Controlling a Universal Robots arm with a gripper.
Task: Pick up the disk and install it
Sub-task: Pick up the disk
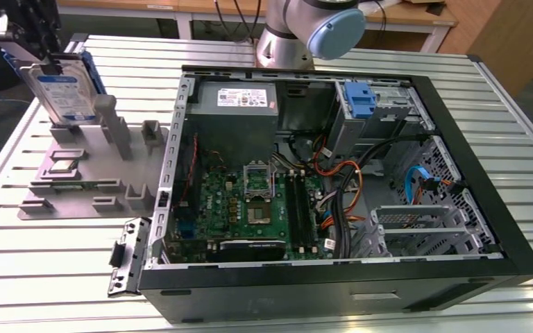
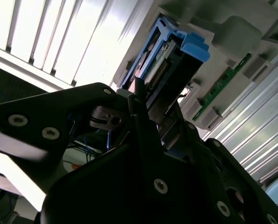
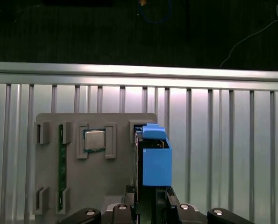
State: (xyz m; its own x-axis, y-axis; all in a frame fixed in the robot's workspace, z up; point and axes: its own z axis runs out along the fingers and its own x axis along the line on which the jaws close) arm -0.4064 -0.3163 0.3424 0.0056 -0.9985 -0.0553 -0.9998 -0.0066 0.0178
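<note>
Pinching the disk (image 3: pixel 156 165) between its fingers, the gripper (image 3: pixel 150 198) is pressing on both flat faces, and we are seeing it hold the drive upright on edge, blue frame outermost in the first wrist view. In the exterior view we are reading the white-and-blue label side of the drive hanging straight down from the fingers.

Directly beneath the gripper we are noting the grey parts fixture (image 3: pixel 110 182). Whether the disk's lower edge is touching its slot or hanging just clear, we cannot tell. Beside the held drive, on the same fixture, a square processor chip (image 3: pixel 95 140) is lying flat between two posts, and a little further out a green memory stick (image 3: pixel 61 168) is lying in its own clips.

Under all of this the slatted metal table (image 3: pixel 223 154) is carrying the fixture.

Well away from the gripper, the open computer case (image 1: pixel 488 208) is lying on its side, showing the motherboard (image 1: pixel 248 201), the grey power-supply box (image 1: pixel 234 104) and the blue latch (image 1: pixel 361 100) on its metal cage.
</note>
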